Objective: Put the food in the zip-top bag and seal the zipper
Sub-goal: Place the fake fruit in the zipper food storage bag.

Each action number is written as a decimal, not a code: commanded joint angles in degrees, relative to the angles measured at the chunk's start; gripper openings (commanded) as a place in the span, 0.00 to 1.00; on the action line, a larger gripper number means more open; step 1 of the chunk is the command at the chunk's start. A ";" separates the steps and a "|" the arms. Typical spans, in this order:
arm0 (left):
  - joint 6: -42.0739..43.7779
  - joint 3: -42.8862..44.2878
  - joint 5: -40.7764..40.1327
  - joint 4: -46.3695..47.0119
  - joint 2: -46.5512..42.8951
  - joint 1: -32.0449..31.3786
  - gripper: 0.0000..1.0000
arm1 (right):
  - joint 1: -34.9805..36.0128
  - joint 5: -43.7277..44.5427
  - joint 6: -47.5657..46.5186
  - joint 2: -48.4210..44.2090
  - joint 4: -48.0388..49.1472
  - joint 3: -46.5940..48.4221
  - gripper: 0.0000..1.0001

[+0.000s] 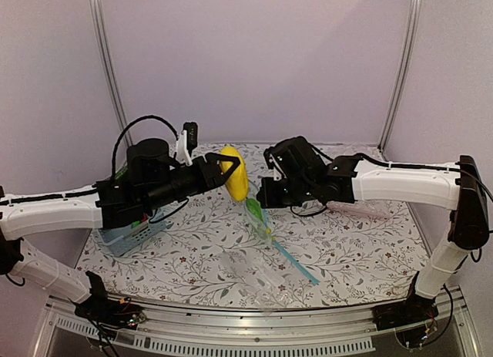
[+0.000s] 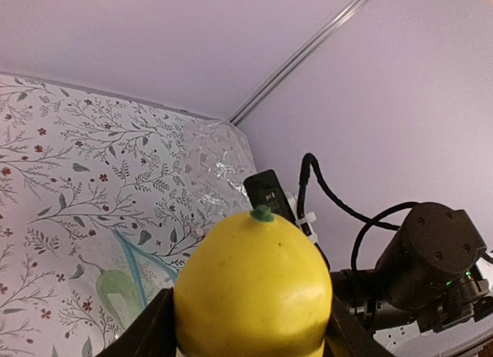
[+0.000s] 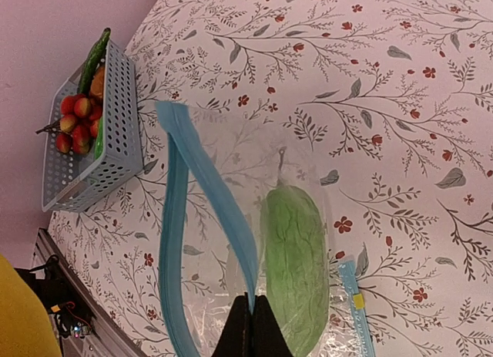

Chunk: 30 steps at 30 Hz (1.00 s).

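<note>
My left gripper (image 1: pixel 226 174) is shut on the bright yellow food piece (image 1: pixel 236 172), held in the air above the table; it fills the left wrist view (image 2: pixel 254 287) between the two dark fingers (image 2: pixel 150 334). My right gripper (image 3: pixel 252 326) is shut on one lip of the light-blue zipper (image 3: pixel 219 195) of the small clear zip-top bag (image 3: pixel 231 280). The zipper's two lips stand apart in a loop, so the mouth is open. The light-green food piece (image 3: pixel 296 268) lies inside the bag, also seen from above (image 1: pixel 253 210). The yellow piece hangs just left of the right gripper (image 1: pixel 263 197).
A grey perforated basket (image 3: pixel 119 102) with red berries and a long dark-green vegetable stands at the table's left (image 1: pixel 127 235). A larger clear bag with a longer blue strip (image 1: pixel 296 263) lies at front centre. Another clear bag (image 1: pixel 368 210) lies under my right arm.
</note>
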 commanded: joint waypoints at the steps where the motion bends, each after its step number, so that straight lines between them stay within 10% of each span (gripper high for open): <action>1: 2.87 -0.59 -9.06 11.83 3.03 -2.69 0.44 | 0.71 -0.01 1.72 -1.37 0.64 2.02 0.00; 30: 6.78 -4.56 -19.95 16.21 11.67 -6.93 0.45 | 0.72 -1.22 7.70 -2.37 4.69 0.99 0.00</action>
